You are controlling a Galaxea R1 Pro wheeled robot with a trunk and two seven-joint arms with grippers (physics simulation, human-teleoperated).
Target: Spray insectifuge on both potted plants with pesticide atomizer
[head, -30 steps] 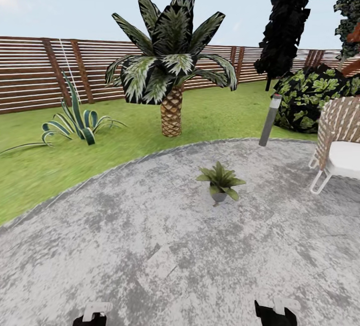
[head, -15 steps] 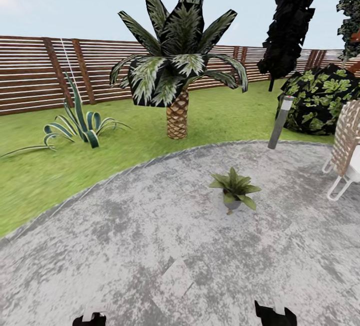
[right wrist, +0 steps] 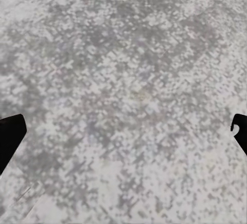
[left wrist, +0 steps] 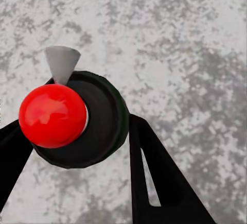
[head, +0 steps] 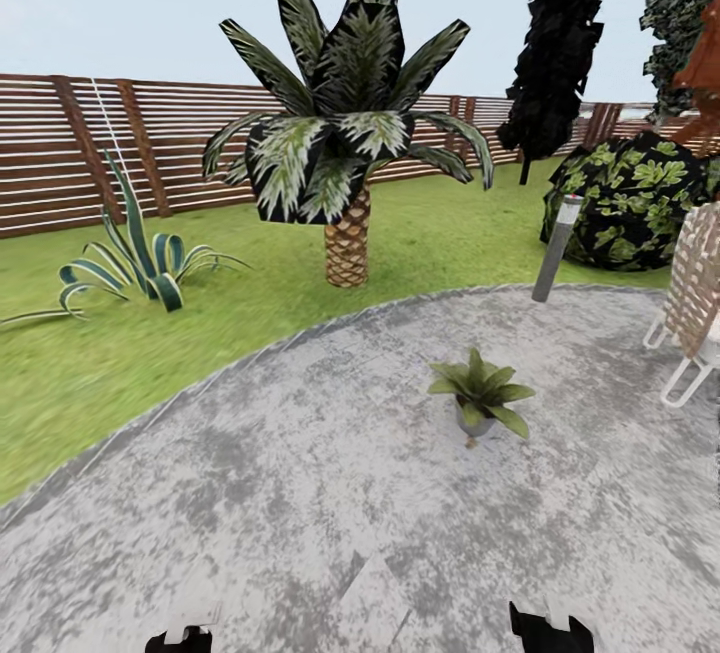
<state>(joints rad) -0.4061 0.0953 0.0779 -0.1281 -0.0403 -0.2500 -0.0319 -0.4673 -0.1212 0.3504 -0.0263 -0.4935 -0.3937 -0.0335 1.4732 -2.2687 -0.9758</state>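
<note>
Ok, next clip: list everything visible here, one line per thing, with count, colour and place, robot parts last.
potted plant: one, green leaves, grey pot, on the patio ahead
patio: one, mottled grey, round, underfoot
lawn: green, beyond the patio
palm: one, dark green fronds, scaly brown trunk, on the lawn
striped clump: one, green and white, lawn at left
fence: brown slats, behind the lawn
bush: one, dark green, at right
post: one, grey, patio edge
chair: one, woven, white frame, right edge
atomizer: one, dark body, red top, grey nozzle, between the left gripper fingers
right gripper: black, open, above the paving
</note>
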